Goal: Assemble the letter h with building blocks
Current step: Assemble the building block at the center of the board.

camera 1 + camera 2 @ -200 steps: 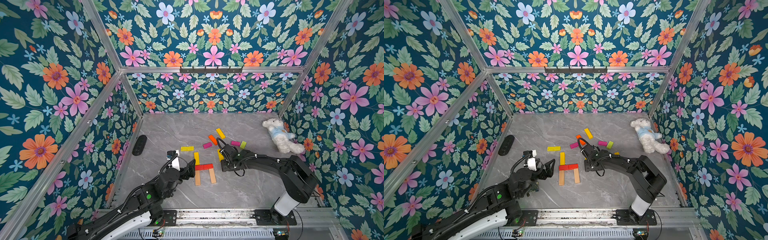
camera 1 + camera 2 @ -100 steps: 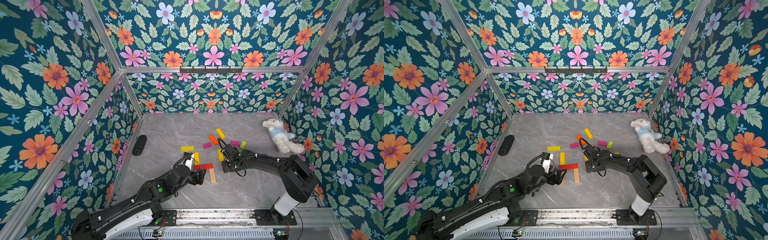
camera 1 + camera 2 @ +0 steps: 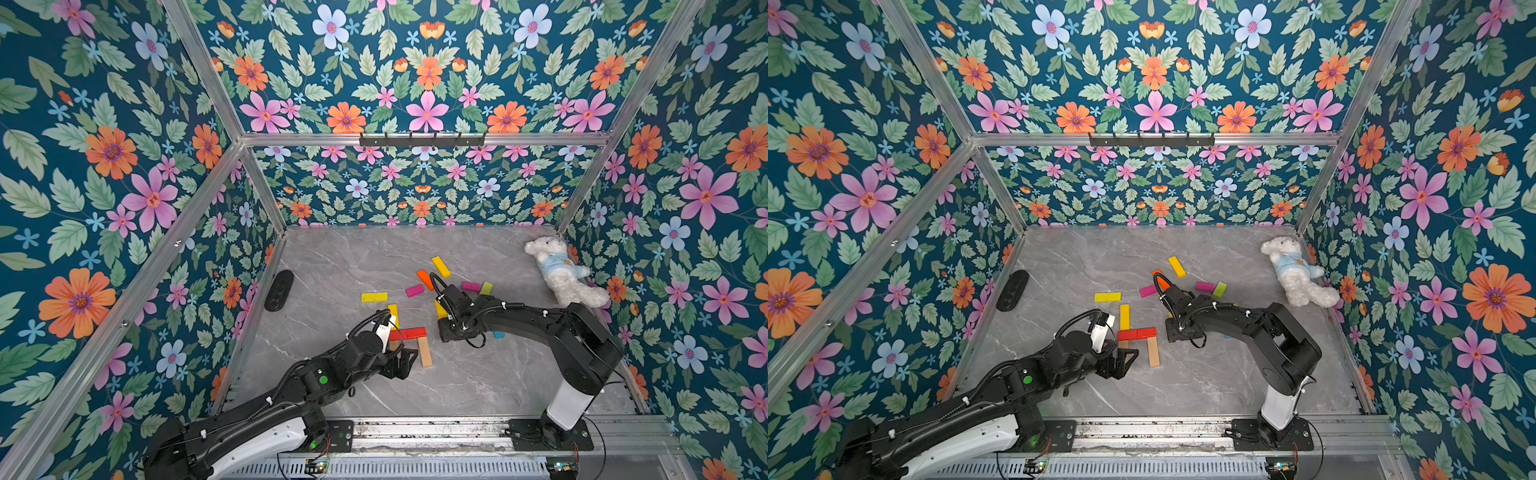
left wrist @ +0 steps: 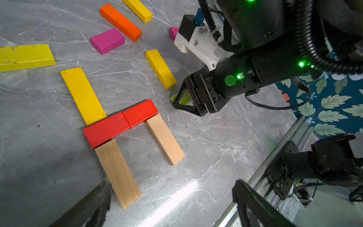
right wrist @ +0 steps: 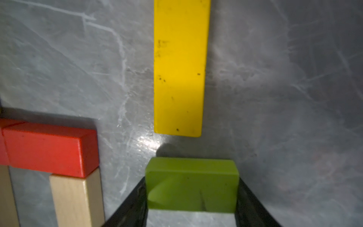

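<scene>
Desk (image 3: 457, 386): grey marble, floral walls on three sides.

Left arm comes in from the near-left corner. Left gripper (image 3: 404, 360) is spread wide with nothing in it, at the near end of the h figure. In the left wrist view one finger (image 4: 98, 196) sits just beside the end of the left wood leg (image 4: 117, 173); can't tell if they touch.

Right arm comes from near-right. Right gripper (image 5: 191, 196) is clamped on a short lime block (image 5: 191, 182), jaws against both its sides, low at the desk just right of the h figure. Can't tell if it's lifted or resting.

Plush bear (image 3: 561, 270) lies far right by the wall. Black oval pad (image 3: 279, 290) sits at the left wall.

The h figure lies flat mid-desk:
- Stem: yellow stem block (image 4: 83, 96), its end touching the crossbar.
- Crossbar: two red blocks (image 4: 119, 122) end to end.
- Legs: the left wood leg and right wood leg (image 4: 165, 139) butt against the crossbar's near side.

Loose blocks behind it:
- yellow bar (image 5: 179, 66), just beyond the lime block
- flat yellow bar (image 3: 374, 297)
- orange bar (image 3: 424, 279)
- far yellow bar (image 3: 441, 266)
- magenta block (image 3: 414, 290)
- second magenta block (image 3: 471, 286), beside a second lime block (image 3: 486, 288)
- blue block (image 3: 498, 334), mostly hidden under the right arm
</scene>
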